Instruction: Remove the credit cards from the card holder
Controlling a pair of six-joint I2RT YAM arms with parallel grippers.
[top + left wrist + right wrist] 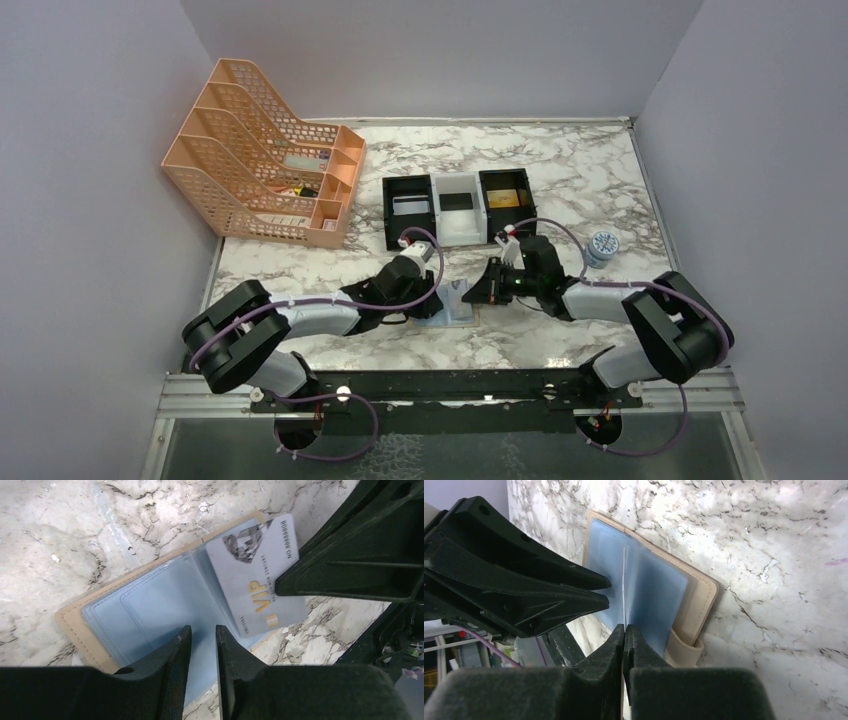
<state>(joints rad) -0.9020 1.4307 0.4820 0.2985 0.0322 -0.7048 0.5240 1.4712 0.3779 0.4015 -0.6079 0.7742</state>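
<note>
The card holder (150,605) is seen lying open on the marble tabletop (50,530), midway between the two arms, with its grey-blue inner faces turned up and its tan edge showing around them. The left end effector (203,630) is set down over the near inner face; its jaws are parted by only a narrow gap, through which the blue lining is seen, and nothing is gripped between them. A silver VIP card (255,575) is seen fully drawn out of the pocket, held up above the holder. The right end effector (625,629) is closed on this card: in the right wrist view the card is seen edge-on as a thin pale line running down between the pressed fingertips. The two end effectors are held close together over the holder, tips facing each other. Further back on the tabletop, a row of black and white trays (458,232) is seen, with an orange file rack (262,150) to the left and a small round tin (601,246) to the right.
</note>
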